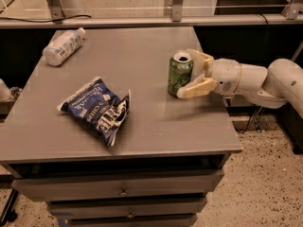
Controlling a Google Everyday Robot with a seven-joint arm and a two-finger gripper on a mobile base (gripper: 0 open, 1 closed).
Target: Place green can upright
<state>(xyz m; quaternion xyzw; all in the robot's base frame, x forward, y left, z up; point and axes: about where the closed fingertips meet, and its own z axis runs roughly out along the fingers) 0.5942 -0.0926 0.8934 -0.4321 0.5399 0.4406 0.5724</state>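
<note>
The green can (179, 73) stands upright on the grey table (142, 126), near its right edge, silver top and pull-tab facing up. My gripper (189, 74) reaches in from the right at can height. It is open, with its cream fingers (196, 87) spread either side of the can's right flank. The near finger lies by the can's base and the far finger sits behind the can's top. The white arm (265, 82) extends off the right side.
A blue chip bag (97, 109) lies at the table's middle left. A white plastic bottle (62, 46) lies on its side at the back left corner. The table's right edge is just below the gripper. Drawers (123, 190) are under the tabletop.
</note>
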